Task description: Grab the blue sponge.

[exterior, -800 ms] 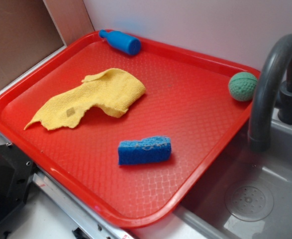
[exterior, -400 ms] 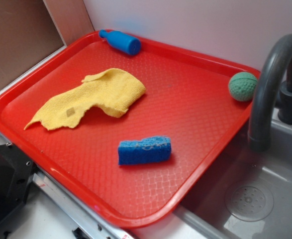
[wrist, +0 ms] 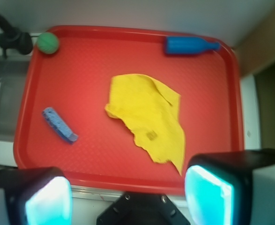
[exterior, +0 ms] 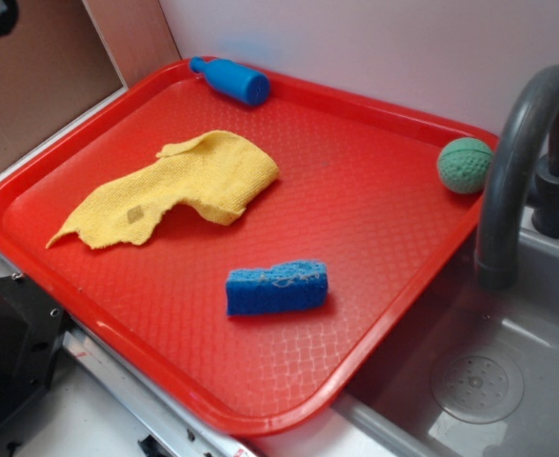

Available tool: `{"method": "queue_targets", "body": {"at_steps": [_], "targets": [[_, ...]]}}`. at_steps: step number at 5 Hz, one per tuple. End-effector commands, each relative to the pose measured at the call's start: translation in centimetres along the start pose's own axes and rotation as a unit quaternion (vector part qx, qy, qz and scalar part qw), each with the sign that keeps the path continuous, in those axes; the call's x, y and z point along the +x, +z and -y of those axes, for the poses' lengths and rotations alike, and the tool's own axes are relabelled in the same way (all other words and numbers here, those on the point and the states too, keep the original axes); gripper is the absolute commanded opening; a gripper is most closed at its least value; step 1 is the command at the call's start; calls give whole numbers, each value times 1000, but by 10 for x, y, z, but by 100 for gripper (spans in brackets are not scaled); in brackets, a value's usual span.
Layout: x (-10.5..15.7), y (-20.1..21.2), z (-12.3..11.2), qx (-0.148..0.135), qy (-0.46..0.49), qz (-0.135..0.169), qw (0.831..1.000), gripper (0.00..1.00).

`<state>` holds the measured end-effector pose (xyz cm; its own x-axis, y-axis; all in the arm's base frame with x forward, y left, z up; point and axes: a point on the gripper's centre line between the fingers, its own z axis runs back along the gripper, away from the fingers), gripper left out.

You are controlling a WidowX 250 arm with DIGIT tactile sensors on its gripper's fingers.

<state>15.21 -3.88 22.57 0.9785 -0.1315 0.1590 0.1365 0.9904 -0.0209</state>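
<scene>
My black gripper [wrist: 128, 192] carries pale turquoise glowing finger pads [wrist: 48, 199]. Below me lies a bright red plastic tray [exterior: 374, 219] with a fine diamond-grid texture. On it, the rectangular blue foam sponge [exterior: 276, 288] has a lighter speckled top, the crumpled cloth [exterior: 179, 186] is plain yellow, the smooth bottle-shaped plastic toy [exterior: 231, 79] is solid blue, and the dimpled ball [exterior: 465, 165] is green. The curved faucet [exterior: 512, 162] is dark grey.

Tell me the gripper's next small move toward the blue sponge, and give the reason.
Probably shift the open gripper toward the sink side, until it is above the blue sponge. In the wrist view the sponge lies well off centre, while the yellow cloth sits between the fingers.
</scene>
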Motion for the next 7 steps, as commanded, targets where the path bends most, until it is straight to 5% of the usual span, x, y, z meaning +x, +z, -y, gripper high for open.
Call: {"method": "queue_targets", "body": {"at_steps": [1,3,7], "targets": [[26,-13,49,-18,-102,29,994,100],[23,-55,85,-42,-150,-8,988,100],[19,-146,107,8,-187,-92,978,100]]}}
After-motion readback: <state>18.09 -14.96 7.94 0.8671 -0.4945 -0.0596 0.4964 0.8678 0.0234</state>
